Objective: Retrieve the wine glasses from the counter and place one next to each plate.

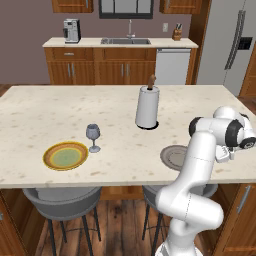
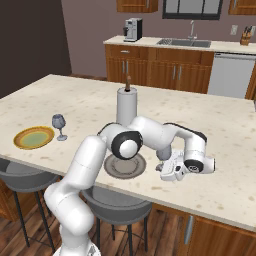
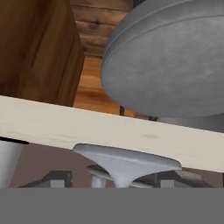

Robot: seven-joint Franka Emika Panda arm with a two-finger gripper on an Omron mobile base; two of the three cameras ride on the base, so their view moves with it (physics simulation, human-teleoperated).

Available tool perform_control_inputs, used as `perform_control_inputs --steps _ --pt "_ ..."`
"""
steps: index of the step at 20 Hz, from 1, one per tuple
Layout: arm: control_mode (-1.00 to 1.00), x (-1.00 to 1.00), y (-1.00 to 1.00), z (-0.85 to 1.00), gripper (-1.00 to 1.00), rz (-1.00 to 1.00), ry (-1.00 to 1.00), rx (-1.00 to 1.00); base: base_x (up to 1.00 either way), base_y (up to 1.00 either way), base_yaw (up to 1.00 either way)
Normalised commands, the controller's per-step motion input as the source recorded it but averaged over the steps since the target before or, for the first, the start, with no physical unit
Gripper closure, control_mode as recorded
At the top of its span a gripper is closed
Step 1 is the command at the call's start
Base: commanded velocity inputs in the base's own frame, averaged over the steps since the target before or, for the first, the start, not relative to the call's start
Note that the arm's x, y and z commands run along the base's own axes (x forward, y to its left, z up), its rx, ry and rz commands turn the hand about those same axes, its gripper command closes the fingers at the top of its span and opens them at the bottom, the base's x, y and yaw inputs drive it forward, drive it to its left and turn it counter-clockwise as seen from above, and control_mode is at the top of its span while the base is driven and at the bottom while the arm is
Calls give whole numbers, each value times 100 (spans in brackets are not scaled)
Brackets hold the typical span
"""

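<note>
Surface: island top. Yellow-rimmed plate near front left edge; one wine glass upright just beside it on the right. Grey plate near front edge, partly behind arm. Second glass's foot close before gripper; gripper's spread cannot be told. Towel roll mid-surface.
</note>
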Motion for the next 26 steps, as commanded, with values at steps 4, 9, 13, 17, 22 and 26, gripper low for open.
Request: perform_control_inputs --steps 4,9,13,17,22,26 --pt "-100 0 -31 -1 -100 -8 0 1 0 0 0" --pt "-100 0 -37 0 -100 -14 0 0 0 0 0" --pt "-100 -33 -32 11 -100 -21 -2 3 0 0 0" --pt "-100 -14 -3 4 -100 -33 0 2 0 0 0" --pt "-100 -66 -10 20 -100 -32 -2 1 0 0 0" --pt "-100 -94 0 87 -100 -25 -12 0 0 0 0"
